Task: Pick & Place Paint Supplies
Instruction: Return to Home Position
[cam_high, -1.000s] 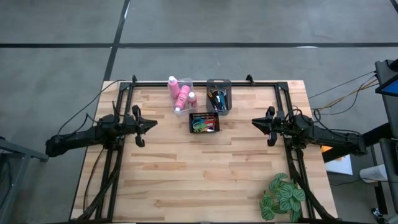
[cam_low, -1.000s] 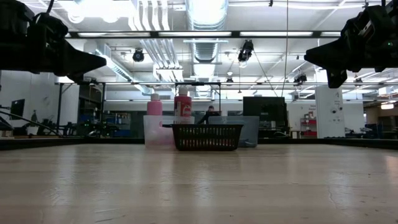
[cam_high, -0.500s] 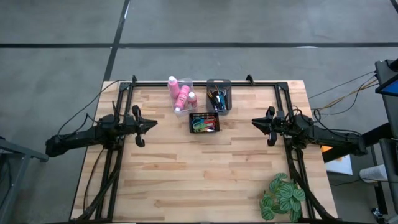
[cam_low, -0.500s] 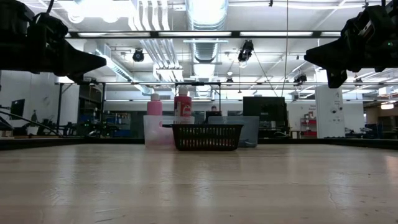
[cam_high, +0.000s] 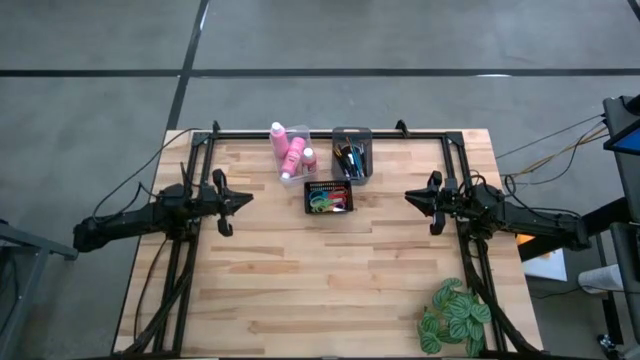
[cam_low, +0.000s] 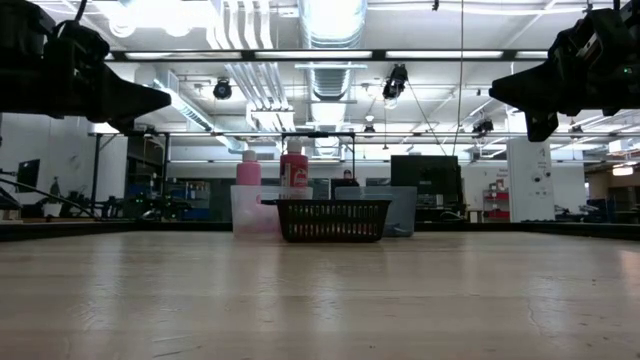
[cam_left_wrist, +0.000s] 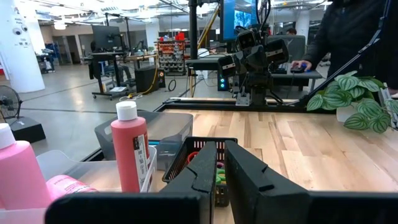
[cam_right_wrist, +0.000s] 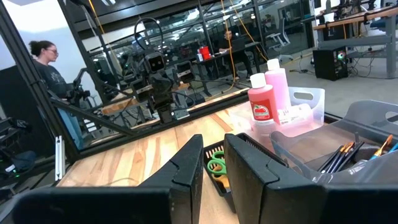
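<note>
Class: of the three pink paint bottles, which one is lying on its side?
The middle bottle in the clear bin lies flat; the two others stand upright.

Pink bottles are wearing white caps; the black basket is showing green and red scissor handles; the plant's green leaves are showing pale stripes; the bench is showing light wood grain.

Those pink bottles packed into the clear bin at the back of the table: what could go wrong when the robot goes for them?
The pink bottles stand and lie tight together in the clear bin, so a gripper reaching for one may knock its neighbour over. The black basket of scissors sits just in front and could get nudged. The brushes in the grey bin are thin and may slip.
</note>
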